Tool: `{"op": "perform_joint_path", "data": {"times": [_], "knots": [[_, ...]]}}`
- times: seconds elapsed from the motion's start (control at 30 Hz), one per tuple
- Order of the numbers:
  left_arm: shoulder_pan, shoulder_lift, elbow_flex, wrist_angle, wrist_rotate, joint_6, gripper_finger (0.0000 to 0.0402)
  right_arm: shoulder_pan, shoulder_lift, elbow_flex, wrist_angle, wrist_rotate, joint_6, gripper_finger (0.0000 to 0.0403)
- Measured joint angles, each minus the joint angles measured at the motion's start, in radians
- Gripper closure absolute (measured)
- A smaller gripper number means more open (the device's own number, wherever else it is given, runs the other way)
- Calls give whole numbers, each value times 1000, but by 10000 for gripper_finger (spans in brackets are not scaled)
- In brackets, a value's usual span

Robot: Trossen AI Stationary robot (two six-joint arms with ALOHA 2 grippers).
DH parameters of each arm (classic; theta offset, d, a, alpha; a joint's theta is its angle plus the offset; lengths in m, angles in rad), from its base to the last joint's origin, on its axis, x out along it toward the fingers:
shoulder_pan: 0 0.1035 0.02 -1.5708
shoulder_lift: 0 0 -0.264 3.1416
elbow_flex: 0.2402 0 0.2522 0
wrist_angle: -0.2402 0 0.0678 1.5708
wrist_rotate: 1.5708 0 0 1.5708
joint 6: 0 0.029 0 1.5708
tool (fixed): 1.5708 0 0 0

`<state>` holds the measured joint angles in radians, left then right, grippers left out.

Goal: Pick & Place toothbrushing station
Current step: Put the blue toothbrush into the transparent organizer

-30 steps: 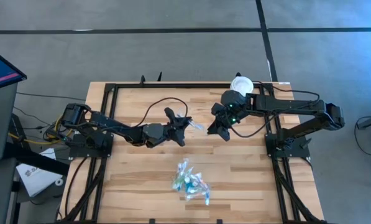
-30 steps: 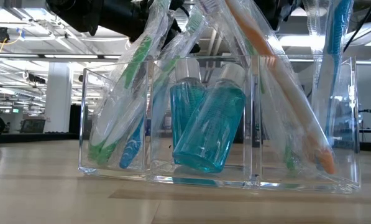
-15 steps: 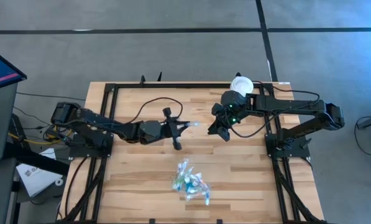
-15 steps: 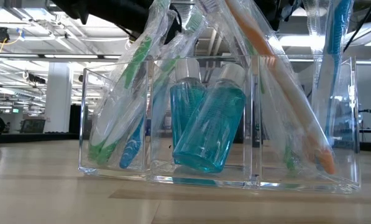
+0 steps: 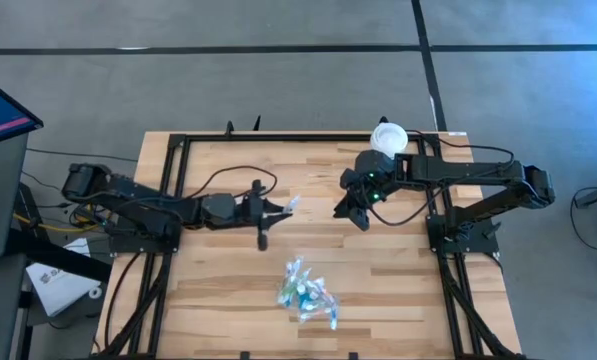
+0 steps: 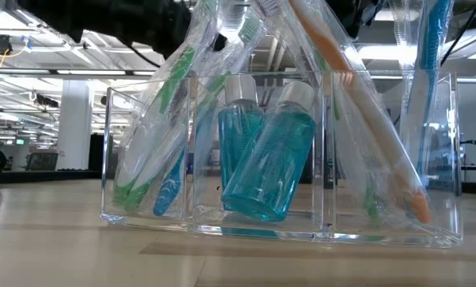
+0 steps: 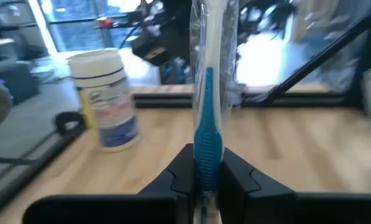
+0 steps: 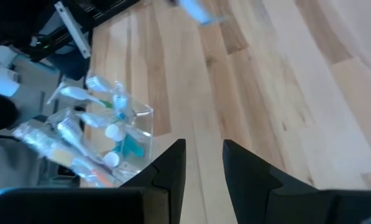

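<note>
Left gripper (image 7: 204,177), centre-left of the high view, is clamping 1 slim blue-and-white wrapped toothbrush (image 7: 207,118). Right gripper (image 8: 204,163) is hanging with fingers apart, upper centre-right.

The pale wooden desk (image 5: 218,270) carried a clear plastic tray (image 5: 305,293) near its front edge, filled with wrapped toothbrushes and teal bottles, and a white tub (image 5: 389,136) stood upright at its far edge

so the left gripper (image 5: 278,207) pulled back toward its own base, wrapped blue toothbrush (image 7: 206,118) still pinched in it, and it's now farther from the right gripper (image 5: 350,208).
</note>
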<state>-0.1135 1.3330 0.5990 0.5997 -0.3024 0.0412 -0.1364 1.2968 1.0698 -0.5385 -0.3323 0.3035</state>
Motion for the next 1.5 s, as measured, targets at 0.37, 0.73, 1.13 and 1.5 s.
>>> {"op": "perform_joint_path", "data": {"times": [0.37,0.73,1.13,1.5], "knots": [[-30,-17,-156,246,57,-164,361,-3,0,0,-1,27,-24,305],[-144,-16,-205,354,45,-212,351,-3,0,0,-1,29,-24,305],[-249,-16,-205,373,20,-206,358,-3,0,0,-1,30,-24,305],[-319,128,-205,567,19,-204,373,-3,0,0,-1,29,-26,305]]}}
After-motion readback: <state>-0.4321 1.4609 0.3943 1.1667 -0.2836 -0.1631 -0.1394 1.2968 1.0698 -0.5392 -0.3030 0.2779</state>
